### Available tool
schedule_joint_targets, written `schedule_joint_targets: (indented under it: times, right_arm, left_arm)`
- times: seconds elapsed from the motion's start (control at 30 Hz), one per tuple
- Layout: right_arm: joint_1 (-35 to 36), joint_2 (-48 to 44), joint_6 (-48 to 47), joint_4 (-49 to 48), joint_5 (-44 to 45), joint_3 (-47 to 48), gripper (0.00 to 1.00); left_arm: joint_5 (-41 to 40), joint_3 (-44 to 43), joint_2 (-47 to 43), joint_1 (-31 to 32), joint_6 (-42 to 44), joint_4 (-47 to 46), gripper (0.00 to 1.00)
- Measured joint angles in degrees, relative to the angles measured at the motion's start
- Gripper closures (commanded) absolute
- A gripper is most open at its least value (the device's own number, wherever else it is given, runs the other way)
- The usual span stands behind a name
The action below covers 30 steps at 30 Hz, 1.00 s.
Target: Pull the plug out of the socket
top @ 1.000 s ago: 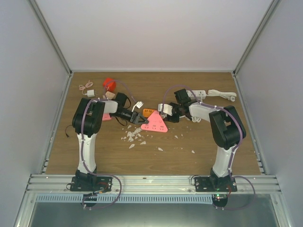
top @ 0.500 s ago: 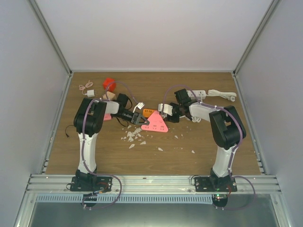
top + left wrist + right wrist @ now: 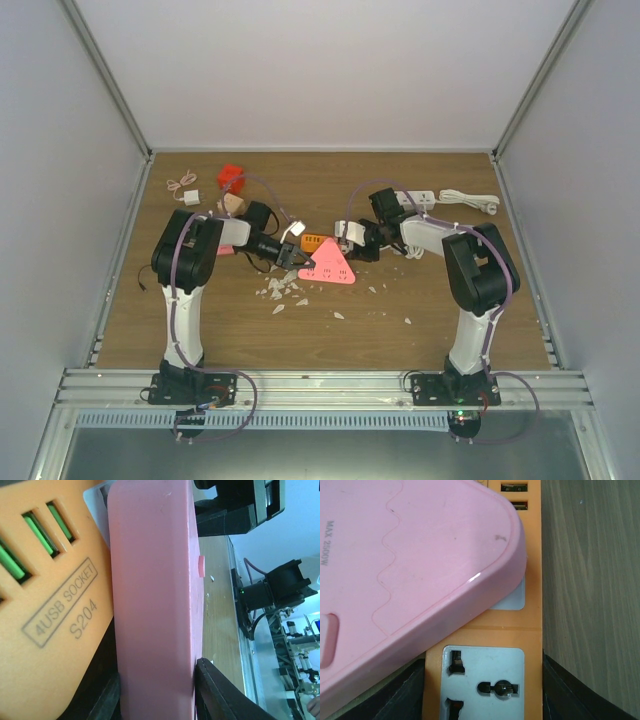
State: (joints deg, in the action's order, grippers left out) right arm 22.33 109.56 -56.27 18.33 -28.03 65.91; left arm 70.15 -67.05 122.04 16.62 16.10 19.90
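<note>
My left claw (image 3: 160, 690) has snapped in from wide and now pinches the pink plug (image 3: 150, 605) by its flat faces. The plug is still seated in the orange socket (image 3: 485, 630), overhanging the socket's near side. My right claw (image 3: 485, 695) clamps the socket across its width at its right end. Risks from here, as I read it: pull crooked and the pins bind. The smooth plug could slip my pinch. If the right grip gives, the socket just comes along.

power strip (image 3: 424, 198): far right | red block (image 3: 231, 176): far left | scraps (image 3: 281, 290): centre
</note>
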Motion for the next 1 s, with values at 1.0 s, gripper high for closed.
schedule_joint_targets:
  times: [1.0]
  right_arm:
    - [-1.38,0.04,-1.16,3.30,-4.15,1.05,0.84]
  left_arm:
    - [-7.67,7.63,-8.76,2.40,-1.01,-8.46,1.00]
